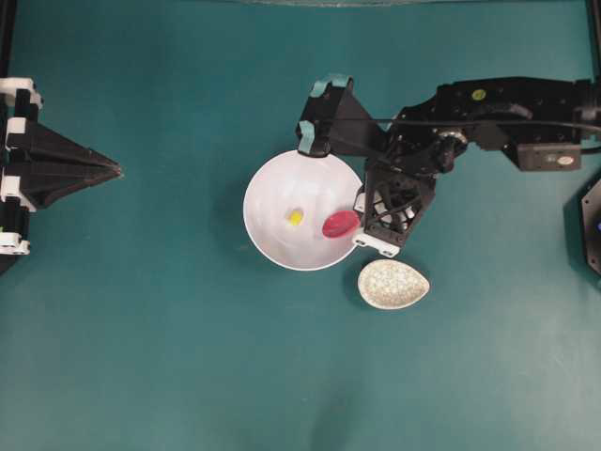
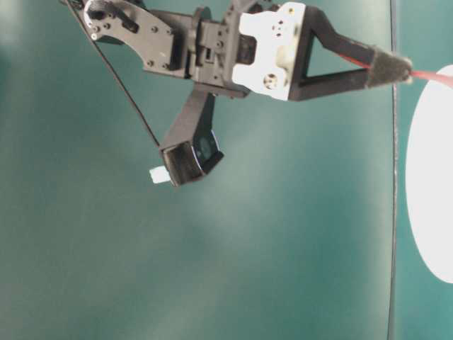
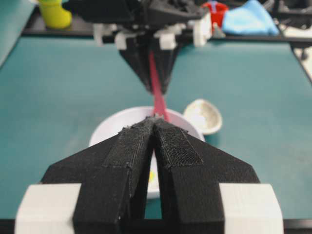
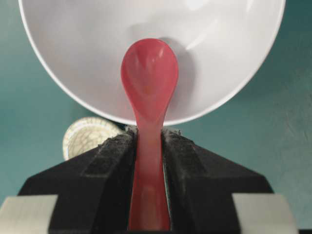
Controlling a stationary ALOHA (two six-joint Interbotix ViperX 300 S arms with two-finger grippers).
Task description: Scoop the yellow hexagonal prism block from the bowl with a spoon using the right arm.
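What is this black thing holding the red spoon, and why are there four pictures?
It is a robot with two black arms, and each arm ends in a pincer that can pinch things. The four pictures show the same moment from four cameras: one looks down from above, one looks across the table, and one rides on each arm's wrist. On the green table sit a big white bowl and a small speckled dish. Inside the bowl lies a tiny yellow block. The right pincer is squeezed shut on the handle of the red spoon, whose head is over the bowl, near the block but not touching it. The left pincer waits at the side, shut and holding nothing.
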